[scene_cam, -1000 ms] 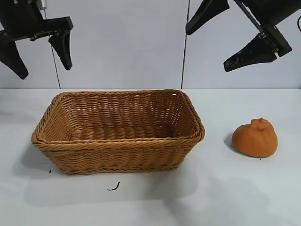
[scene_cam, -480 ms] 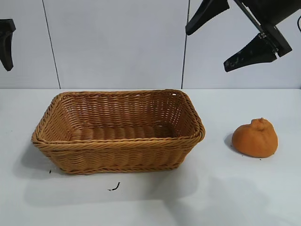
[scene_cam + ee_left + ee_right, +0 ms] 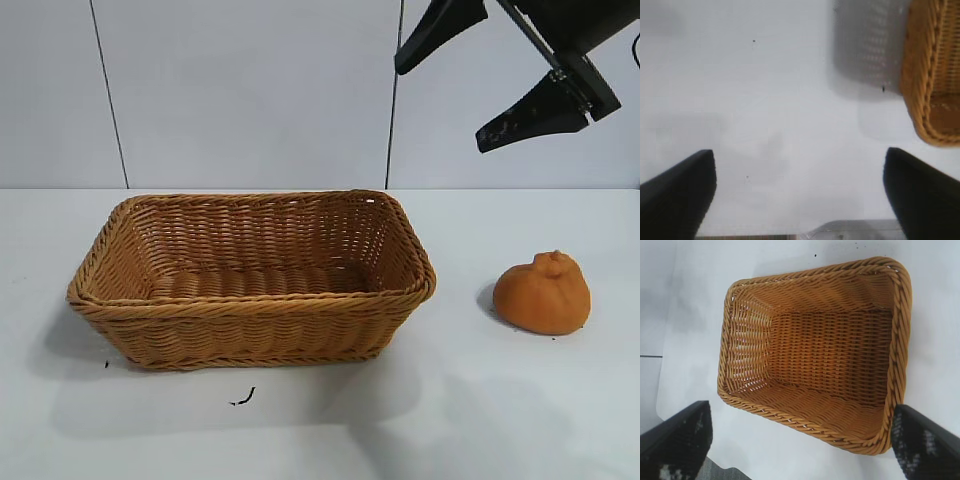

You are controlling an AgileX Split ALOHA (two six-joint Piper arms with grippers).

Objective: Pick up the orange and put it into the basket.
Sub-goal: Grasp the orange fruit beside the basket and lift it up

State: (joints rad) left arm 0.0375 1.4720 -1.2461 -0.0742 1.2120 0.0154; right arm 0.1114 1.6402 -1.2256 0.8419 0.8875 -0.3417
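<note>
From outside, your right tool (image 3: pixel 497 80) hangs released, high above the orange (image 3: pixel 543 293), poised for a drop onto it. The orange sits on the desk (image 3: pixel 300 430), well right of the basket (image 3: pixel 250 300): matte, lumpy, with a knob on top. Your left wrist view shows the left tool (image 3: pixel 800 192) released over bare desk beside the basket's corner. Your right wrist view looks into the empty basket; no orange there.

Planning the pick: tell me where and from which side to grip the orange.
Grip the orange across its rounded sides below the top knob, coming straight down. It sits upright and alone on the table, clear of the basket, with the open right tool above it.
</note>
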